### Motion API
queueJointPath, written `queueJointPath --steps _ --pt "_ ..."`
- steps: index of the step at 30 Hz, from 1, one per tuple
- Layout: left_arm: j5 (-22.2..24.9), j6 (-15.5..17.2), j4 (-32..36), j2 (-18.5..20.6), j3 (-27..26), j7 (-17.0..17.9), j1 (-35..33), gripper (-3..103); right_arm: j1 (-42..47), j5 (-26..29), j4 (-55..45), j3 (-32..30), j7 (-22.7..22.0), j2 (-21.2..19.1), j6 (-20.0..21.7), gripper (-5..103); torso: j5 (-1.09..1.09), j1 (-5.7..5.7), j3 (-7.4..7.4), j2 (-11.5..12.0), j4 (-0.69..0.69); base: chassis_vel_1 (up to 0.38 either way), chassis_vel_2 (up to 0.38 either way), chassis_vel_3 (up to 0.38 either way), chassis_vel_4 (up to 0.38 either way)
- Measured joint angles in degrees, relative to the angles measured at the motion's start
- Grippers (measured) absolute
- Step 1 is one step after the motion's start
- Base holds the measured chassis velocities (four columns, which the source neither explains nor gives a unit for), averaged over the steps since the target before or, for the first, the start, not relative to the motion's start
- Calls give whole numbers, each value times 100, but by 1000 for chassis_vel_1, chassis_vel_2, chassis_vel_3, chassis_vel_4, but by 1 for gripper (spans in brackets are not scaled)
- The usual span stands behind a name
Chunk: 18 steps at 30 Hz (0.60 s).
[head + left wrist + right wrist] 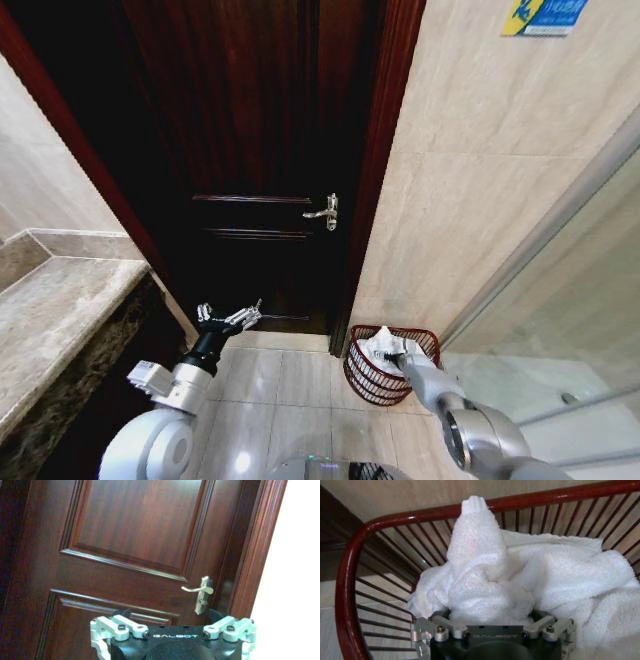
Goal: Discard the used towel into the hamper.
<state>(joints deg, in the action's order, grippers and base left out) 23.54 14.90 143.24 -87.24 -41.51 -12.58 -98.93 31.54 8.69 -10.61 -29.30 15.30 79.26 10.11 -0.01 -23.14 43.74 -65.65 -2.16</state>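
Observation:
The hamper (366,382), a round reddish-brown wire basket, stands on the tiled floor beside the door frame. My right gripper (393,352) reaches into its top and is open against the white towel (380,347). In the right wrist view the towel (485,577) bunches up in a peak from the gripper (490,596) and spills over both sides, inside the hamper's rim (350,573); the cloth hides the fingertips. My left gripper (232,315) hangs open and holds nothing, low in front of the door, left of the hamper.
A dark wooden door (250,150) with a silver lever handle (326,211) stands straight ahead, its handle (200,592) also in the left wrist view. A stone counter (50,310) runs along the left. A glass panel (560,330) borders the right.

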Motion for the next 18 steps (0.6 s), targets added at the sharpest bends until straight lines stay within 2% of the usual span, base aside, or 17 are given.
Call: queueJointPath --steps 18 --pt "0 0 -1 0 0 0 0 100 -228 140 73 -135 -63 -131 14 100 2 176 -185 367 0 0 0 0 0"
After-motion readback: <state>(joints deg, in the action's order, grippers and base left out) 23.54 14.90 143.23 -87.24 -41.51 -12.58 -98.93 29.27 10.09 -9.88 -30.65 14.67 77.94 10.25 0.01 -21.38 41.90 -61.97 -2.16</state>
